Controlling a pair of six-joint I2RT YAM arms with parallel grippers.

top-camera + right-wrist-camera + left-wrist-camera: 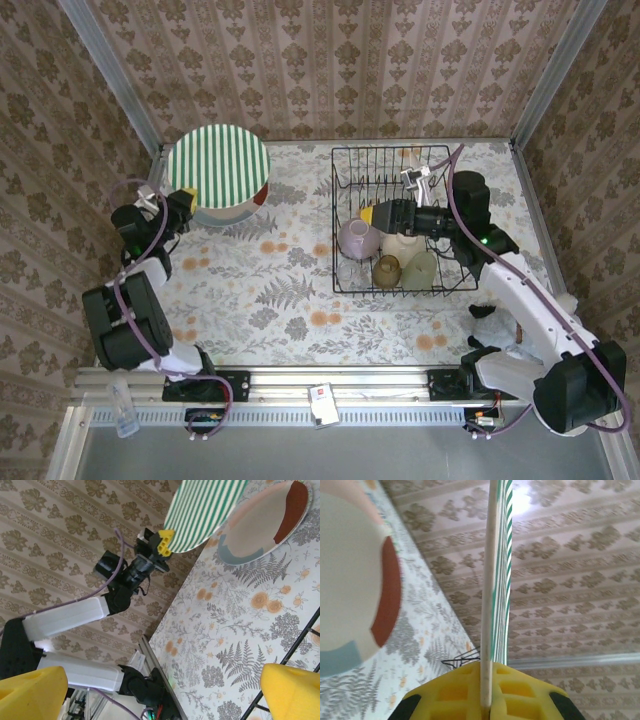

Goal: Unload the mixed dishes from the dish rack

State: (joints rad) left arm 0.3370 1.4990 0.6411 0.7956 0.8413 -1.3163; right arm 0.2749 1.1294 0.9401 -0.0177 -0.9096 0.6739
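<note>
On the fern-print tabletop (280,290) — dish rack (385,170); patterned walls (330,60), 3 sides.

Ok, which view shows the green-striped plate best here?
The top external view: the striped plate shows its whole round face there. The left wrist view catches the plate edge-on, clamped between the yellow fingers. The right wrist view shows the plate tilted and cut off by the frame's top edge.

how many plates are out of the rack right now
2. The green-white striped plate is gripped at its edge by the left tool; a cream plate with red and blue patches lies on the table beneath it. Others may be hidden underneath.
</note>
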